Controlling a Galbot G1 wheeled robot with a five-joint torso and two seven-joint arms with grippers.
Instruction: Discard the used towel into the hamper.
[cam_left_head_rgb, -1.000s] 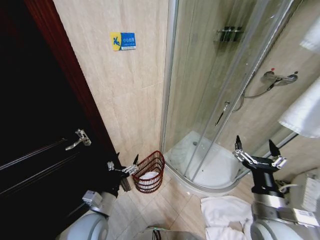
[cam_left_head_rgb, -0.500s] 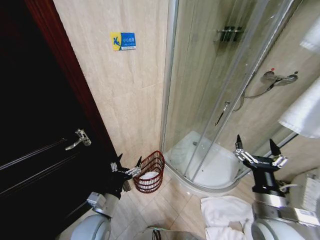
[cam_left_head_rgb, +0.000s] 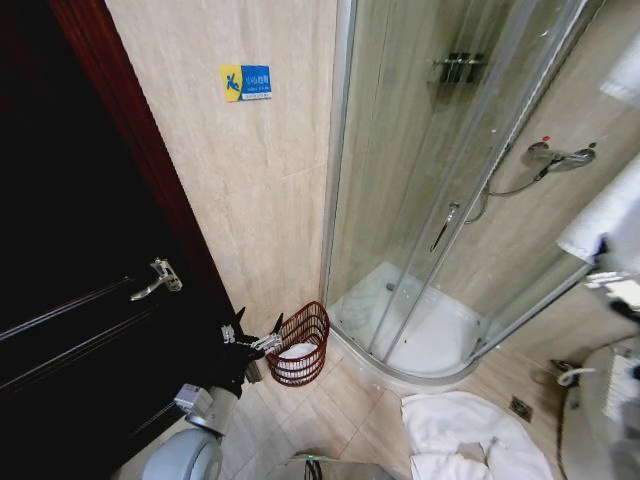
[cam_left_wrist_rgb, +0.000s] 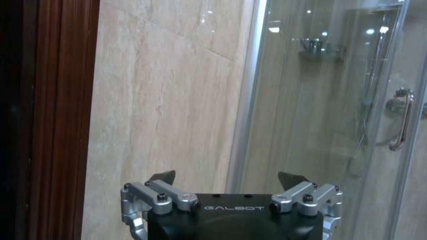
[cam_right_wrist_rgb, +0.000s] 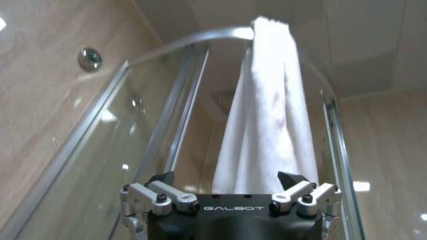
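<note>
Head view is cutting off most of my right arm: only a blurred dark piece of it is showing at the far right edge, beside the white towel hanging from the curved shower rail (cam_left_head_rgb: 605, 215), so from there I cannot tell how its jaws stand. A second ago that arm was standing low in front of the curved glass shower enclosure (cam_left_head_rgb: 440, 190) with its fingers spread; it is now raised up and out to the side. My left arm is staying where it was half a second ago.

My right gripper (cam_right_wrist_rgb: 227, 181) is standing wide open and empty in the right wrist view, with the hanging towel (cam_right_wrist_rgb: 267, 115) draped over the rail just beyond the gap between its fingers; whether the cloth is touching them is hard to make out.

My left gripper (cam_left_head_rgb: 250, 326) is hovering low, also wide open and holding nothing. The small round dark red-brown wire hamper (cam_left_head_rgb: 299, 343) is sitting on the tiled floor just past its jaws, against the beige tiled wall (cam_left_head_rgb: 250, 190), with something white already lying inside it. In the left wrist view my left gripper (cam_left_wrist_rgb: 227, 178) is facing that wall (cam_left_wrist_rgb: 167, 100), with the dark wooden door frame (cam_left_wrist_rgb: 63, 115) off to one side.

A crumpled white towel on the floor (cam_left_head_rgb: 465, 430) is lying well apart from both jaws, its near end cut off by the frame.
</note>
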